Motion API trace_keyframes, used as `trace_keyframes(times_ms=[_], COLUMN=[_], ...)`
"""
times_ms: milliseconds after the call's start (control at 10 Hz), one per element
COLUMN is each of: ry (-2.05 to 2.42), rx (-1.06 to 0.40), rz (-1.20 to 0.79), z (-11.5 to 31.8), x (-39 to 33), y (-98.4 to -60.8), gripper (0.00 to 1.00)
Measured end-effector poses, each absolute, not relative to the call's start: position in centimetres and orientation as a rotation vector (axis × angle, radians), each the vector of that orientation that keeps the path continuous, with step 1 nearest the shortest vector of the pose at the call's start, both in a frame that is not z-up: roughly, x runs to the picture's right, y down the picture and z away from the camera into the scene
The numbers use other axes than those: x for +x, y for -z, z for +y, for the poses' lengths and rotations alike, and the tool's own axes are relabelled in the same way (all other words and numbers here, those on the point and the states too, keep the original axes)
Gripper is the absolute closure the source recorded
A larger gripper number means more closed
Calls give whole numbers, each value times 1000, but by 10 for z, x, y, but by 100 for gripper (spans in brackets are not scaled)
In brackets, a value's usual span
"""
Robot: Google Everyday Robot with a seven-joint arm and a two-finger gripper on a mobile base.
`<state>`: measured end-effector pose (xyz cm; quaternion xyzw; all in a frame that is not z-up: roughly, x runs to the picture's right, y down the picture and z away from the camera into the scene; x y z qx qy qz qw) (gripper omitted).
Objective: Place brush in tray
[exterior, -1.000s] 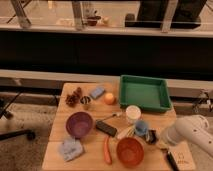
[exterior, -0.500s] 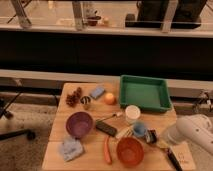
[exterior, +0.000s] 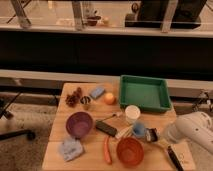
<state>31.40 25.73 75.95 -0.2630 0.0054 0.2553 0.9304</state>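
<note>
Gripper (exterior: 152,134), closed, sits at the bench's (exterior: 93,149) 4 o'clock, just beside a blue cup (exterior: 139,130). The brush (exterior: 174,157) lies at 5 o'clock from it, its head hidden; whether the gripper pinches it is unclear. The tray (exterior: 145,93) sits at 1 o'clock, well apart.

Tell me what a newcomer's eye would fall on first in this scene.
The bright green tray at the back right of the table stands out first. Next comes the white robot arm that reaches in from the right, its tool shut low over the front right, by the black-handled brush. The purple bowl at left and the orange bowl at the front edge add colour.
</note>
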Motion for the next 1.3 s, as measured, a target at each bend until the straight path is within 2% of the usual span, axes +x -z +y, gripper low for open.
trace_keyframes(times_ms=[1300], ry=[-435], rx=[-415], rz=[49], z=[179], x=[337], y=[-723], gripper=[100])
